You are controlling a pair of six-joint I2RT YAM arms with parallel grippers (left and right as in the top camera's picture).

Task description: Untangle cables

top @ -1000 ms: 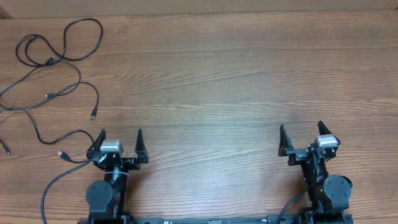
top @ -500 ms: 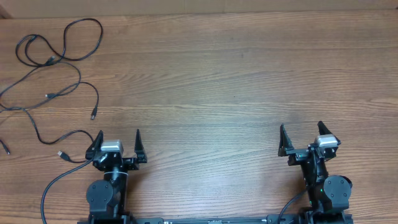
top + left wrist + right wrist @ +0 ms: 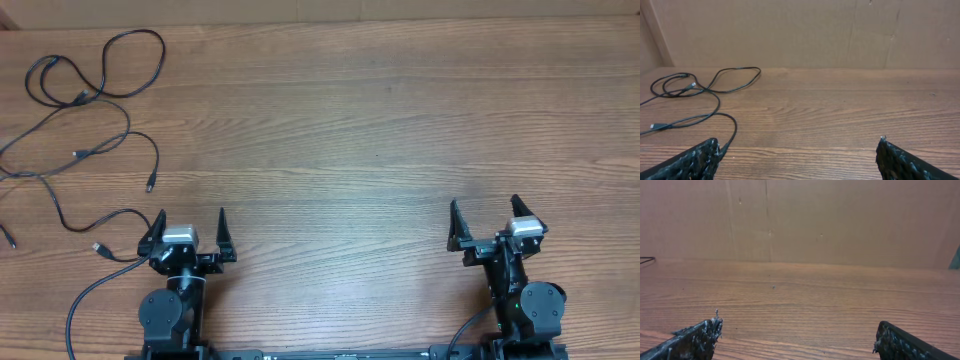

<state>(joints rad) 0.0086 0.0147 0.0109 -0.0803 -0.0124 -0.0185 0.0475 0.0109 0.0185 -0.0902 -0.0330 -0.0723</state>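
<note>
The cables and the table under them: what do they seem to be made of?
The cables look like thin cords in a black rubber or plastic jacket, matte, lying in loose soft curves with small plug ends. The table shows brown wood grain with a faint sheen. It may be real wood or a printed laminate; the pictures cannot say which.

Soft, even, warm light covers the worktop (image 3: 380, 120), and shadows on it are faint. The cables (image 3: 77, 98) at its far left corner read crisp from overhead. The cardboard wall (image 3: 790, 30) behind it looks dimmer and flat.
</note>
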